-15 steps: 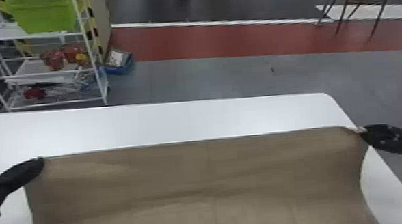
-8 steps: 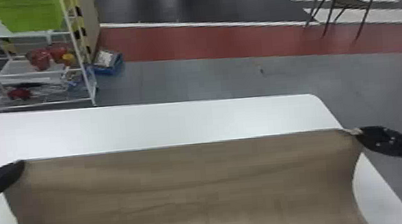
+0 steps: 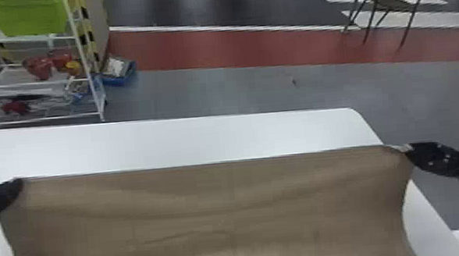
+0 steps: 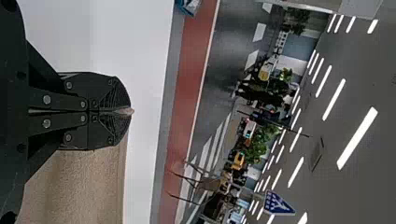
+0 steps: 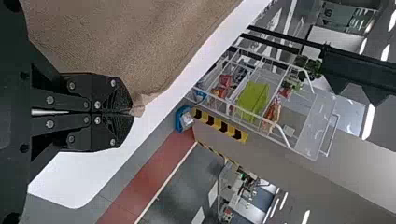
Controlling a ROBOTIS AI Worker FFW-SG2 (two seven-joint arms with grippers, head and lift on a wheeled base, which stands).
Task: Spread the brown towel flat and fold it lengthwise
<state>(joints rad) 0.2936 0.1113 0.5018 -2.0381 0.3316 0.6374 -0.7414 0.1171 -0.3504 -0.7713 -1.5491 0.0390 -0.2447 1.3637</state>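
Spreading the brown towel [image 3: 214, 193] looks like the step in hand, with the fold to come after. The towel's upper edge runs nearly straight between the 2 grippers, and its body drops toward the bottom of the head view, in front of the white table [image 3: 202, 139]. The left gripper [image 3: 18, 181] has its 2 fingers closed, pinching 1 corner at the very tips. The right gripper [image 3: 406, 149] is closed too, on the other top corner, a small tuft poking past its tips.

To lay it well, hold the 2 corners level and lower them together, with just enough outward pull to ease out the shallow sags and the short crease near the middle. Both grips look shallow, so a hard tug could slip a corner free. The right corner appears beyond the table's side edge in the head view; shifting the towel leftward before release should help it land fully on top.
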